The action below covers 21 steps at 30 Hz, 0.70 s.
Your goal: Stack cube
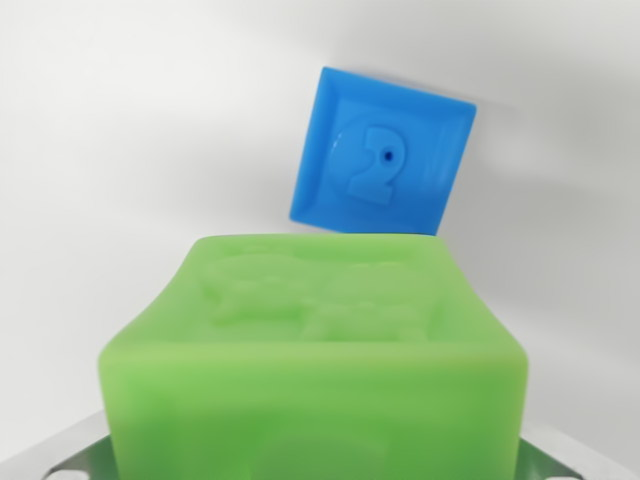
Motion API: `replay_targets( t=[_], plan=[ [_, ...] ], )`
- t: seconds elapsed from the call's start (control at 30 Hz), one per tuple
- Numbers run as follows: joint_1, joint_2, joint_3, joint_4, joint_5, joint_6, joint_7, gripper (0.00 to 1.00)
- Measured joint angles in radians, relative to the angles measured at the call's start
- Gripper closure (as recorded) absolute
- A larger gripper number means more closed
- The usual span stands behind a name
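Note:
A soft green cube with a raised pattern on its top face fills the lower half of the wrist view, very close to the camera. It sits between my gripper, whose grey metal fingers show only as slivers at the bottom left and bottom right corners, pressed to the cube's sides. Beyond the green cube lies a blue cube with a raised "2" on its upper face, turned at an angle on the white surface. The green cube's far edge covers the blue cube's lower edge.
A plain white surface surrounds both cubes, with a soft shadow to the wrist view's right of the blue cube.

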Motion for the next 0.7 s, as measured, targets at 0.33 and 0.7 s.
replay_targets(
  t=[0.33, 0.7],
  plan=[
    [-0.002, 0.033, -0.012, 0.079, 0.009, -0.046, 0.042, 1.00],
    [-0.003, 0.067, -0.022, 0.158, 0.016, -0.091, 0.084, 1.00]
  ],
)
